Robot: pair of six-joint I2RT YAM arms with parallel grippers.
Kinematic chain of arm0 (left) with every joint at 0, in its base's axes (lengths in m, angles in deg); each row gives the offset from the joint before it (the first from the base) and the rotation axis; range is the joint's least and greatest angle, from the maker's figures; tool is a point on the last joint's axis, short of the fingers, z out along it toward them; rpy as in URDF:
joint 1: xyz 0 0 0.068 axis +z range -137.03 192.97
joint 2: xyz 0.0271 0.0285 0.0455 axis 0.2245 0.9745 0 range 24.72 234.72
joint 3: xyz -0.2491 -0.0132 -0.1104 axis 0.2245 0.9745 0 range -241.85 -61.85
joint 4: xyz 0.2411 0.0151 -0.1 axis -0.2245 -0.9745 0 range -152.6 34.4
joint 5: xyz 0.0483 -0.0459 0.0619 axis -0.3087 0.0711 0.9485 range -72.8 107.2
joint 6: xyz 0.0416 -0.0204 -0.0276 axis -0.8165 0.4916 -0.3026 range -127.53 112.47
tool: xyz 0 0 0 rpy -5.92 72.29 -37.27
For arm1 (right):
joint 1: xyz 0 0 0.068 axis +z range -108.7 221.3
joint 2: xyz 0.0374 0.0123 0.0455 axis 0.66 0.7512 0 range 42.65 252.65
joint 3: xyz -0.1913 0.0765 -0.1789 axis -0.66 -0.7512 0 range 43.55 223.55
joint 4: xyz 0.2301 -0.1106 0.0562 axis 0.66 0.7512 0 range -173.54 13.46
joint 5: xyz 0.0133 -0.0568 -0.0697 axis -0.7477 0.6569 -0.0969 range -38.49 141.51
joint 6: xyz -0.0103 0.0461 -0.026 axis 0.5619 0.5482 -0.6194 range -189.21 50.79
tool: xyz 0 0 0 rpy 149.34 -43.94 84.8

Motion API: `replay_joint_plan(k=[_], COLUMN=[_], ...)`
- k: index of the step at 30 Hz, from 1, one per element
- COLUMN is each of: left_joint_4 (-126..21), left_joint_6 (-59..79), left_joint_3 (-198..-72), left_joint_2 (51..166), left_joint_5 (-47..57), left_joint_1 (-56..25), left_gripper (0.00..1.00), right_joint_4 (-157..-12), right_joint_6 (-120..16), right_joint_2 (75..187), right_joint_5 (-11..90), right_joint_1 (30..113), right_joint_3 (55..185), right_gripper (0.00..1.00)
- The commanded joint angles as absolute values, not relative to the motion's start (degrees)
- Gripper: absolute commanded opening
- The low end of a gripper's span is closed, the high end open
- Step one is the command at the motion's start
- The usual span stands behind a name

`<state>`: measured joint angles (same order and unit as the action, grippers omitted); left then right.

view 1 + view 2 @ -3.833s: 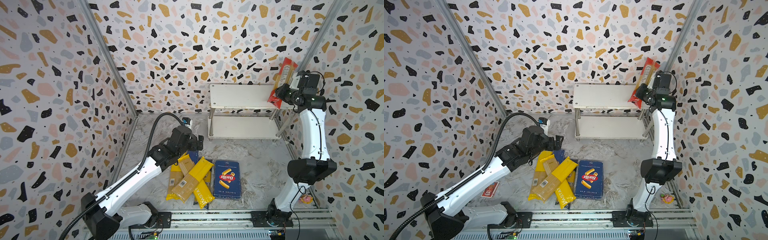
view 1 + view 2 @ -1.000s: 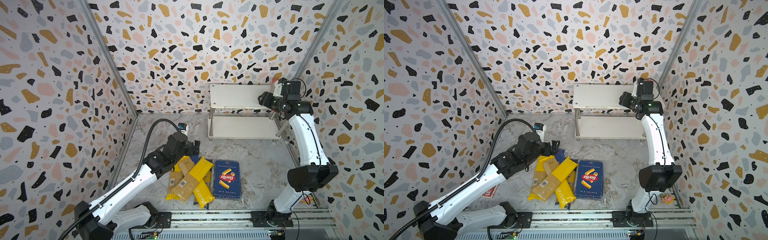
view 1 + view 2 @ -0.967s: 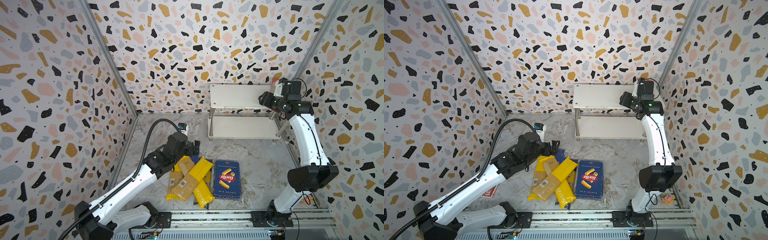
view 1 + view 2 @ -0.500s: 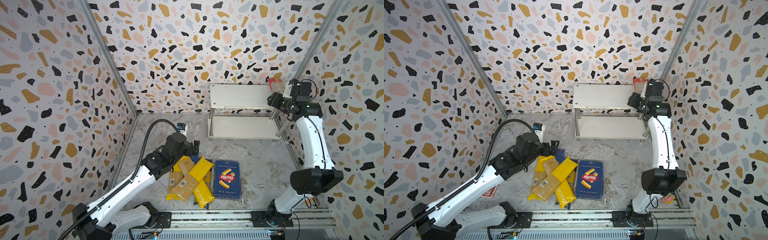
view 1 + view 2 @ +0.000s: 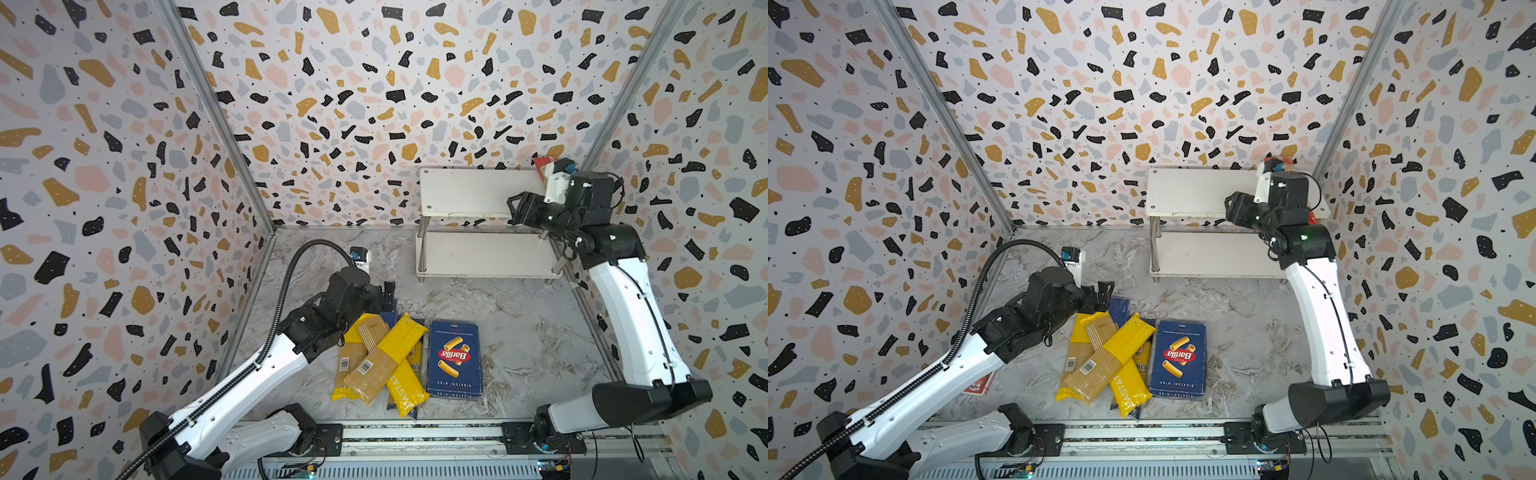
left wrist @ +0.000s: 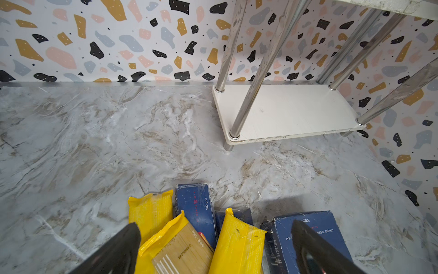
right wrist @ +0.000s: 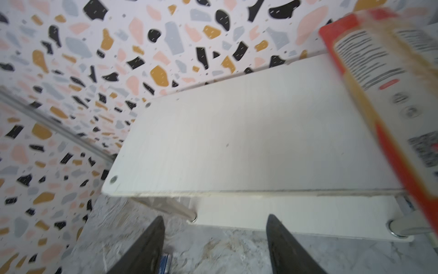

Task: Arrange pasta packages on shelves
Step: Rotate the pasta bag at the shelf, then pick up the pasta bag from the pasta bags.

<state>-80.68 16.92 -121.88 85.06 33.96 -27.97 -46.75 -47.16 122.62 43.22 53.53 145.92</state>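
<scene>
While the wide blue box [image 5: 455, 359] nearest the front reads "Barilla" and "RIGATONI N.89", the yellow spaghetti bags [image 5: 384, 361] crossed beside it show "PASTA" on one, and the slim blue box [image 6: 195, 204] under them shows "500 g". Over the far ends of these packs hangs the left gripper [image 6: 214, 225], jaws spread wide and empty. Farther back stand the shelves [image 5: 486, 253]. The right gripper [image 7: 214, 217], jaws parted on nothing, faces the top board [image 7: 237, 130]. A red spaghetti bag [image 7: 379, 95] lies across that board's right end, just beside the claw, its print too blurred to read.
</scene>
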Motion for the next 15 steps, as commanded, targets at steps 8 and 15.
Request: replay_joint_plan(k=[8,15], left_joint_4=[-84.62,-86.52], left_joint_6=[20.11,22.23], left_joint_3=[-118.85,-117.66], left_joint_2=[79.37,76.82], left_joint_5=[38.01,39.30], left_joint_1=[-28.14,-28.15], left_gripper=[0.99,1.00], right_joint_4=[-53.83,-52.02], right_joint_6=[-48.21,-49.97], right_joint_2=[110.45,105.15], right_joint_5=[44.44,45.84], right_joint_1=[69.30,76.36], right_joint_3=[130.07,125.01], right_gripper=[0.71,0.71])
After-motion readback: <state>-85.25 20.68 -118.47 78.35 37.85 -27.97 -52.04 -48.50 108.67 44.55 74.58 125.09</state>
